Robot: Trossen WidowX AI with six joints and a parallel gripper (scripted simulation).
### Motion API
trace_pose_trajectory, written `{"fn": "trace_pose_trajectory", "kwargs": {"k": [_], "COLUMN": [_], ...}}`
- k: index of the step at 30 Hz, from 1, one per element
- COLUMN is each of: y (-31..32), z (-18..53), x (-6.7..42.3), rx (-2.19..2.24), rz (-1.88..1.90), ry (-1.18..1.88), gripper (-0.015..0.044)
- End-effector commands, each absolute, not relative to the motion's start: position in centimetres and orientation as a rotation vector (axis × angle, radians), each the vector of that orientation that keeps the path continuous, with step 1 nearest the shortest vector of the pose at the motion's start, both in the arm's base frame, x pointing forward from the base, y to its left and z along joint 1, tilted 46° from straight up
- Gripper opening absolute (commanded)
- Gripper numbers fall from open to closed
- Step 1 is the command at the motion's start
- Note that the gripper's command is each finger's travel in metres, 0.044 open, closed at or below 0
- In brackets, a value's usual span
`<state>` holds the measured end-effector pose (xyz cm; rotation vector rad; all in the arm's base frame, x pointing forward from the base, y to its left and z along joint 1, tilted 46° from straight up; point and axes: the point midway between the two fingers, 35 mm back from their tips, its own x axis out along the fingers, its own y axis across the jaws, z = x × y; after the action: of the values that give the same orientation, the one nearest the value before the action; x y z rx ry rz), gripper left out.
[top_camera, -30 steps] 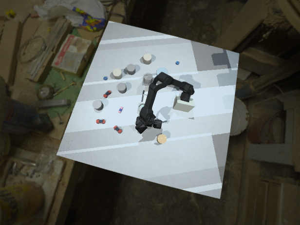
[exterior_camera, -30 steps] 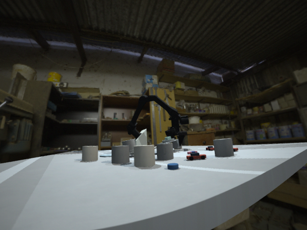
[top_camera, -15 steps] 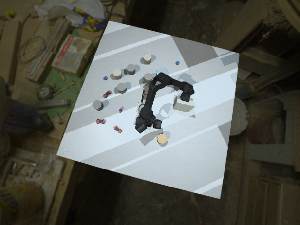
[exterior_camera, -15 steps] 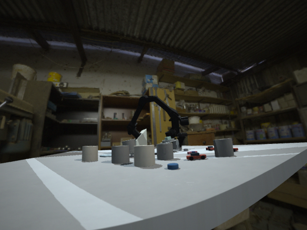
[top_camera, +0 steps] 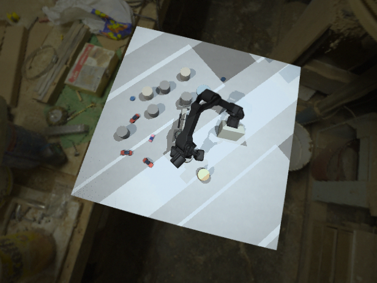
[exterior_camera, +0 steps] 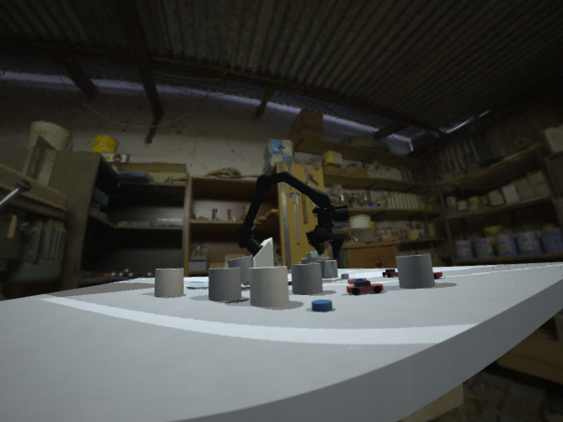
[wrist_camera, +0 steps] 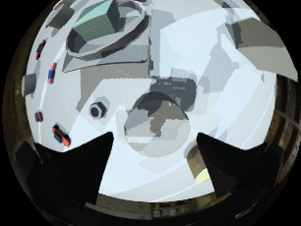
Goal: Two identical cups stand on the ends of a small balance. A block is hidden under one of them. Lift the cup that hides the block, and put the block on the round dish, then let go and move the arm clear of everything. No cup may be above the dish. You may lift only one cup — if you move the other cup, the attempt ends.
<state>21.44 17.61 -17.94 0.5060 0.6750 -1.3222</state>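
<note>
The teal block (wrist_camera: 95,22) lies uncovered in the ring at one end of the balance (top_camera: 182,114) (wrist_camera: 110,68). A grey cup (top_camera: 186,98) (exterior_camera: 239,269) stands at the balance's other end. Another grey cup (exterior_camera: 329,269) (wrist_camera: 157,128) stands off the balance on the table, below my gripper (top_camera: 188,155) (exterior_camera: 326,256) (wrist_camera: 156,137). My gripper is open with nothing between its fingers; the arm hides most of this cup in the top view. The round dish (top_camera: 202,89) is pale blue and lies flat beside the far end of the balance, partly hidden by the arm.
A pale wedge-shaped block (top_camera: 230,132) (exterior_camera: 264,256) stands by the arm's base. A yellowish cylinder (top_camera: 203,174) (wrist_camera: 201,172) stands near the gripper. A hex nut (wrist_camera: 96,110) lies beside the lifted-off cup. Several grey and cream cylinders, small cars and blue discs stand on the balance's other side.
</note>
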Motion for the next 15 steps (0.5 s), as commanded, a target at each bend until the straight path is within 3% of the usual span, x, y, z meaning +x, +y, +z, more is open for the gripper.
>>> {"fn": "trace_pose_trajectory", "kwargs": {"k": [1, 2, 9, 15], "y": [18.3, 18.3, 16.5, 15.0], "z": [-17.3, -17.3, -9.3, -5.7], "x": [21.5, 21.5, 26.5, 28.2], "rx": [0.519, 0.519, 0.474, 0.451], "rz": [-1.327, -1.327, -1.304, -1.297], "ry": [0.673, 0.673, 0.706, 0.716], "gripper": [0.044, 0.044, 0.026, 0.026]}}
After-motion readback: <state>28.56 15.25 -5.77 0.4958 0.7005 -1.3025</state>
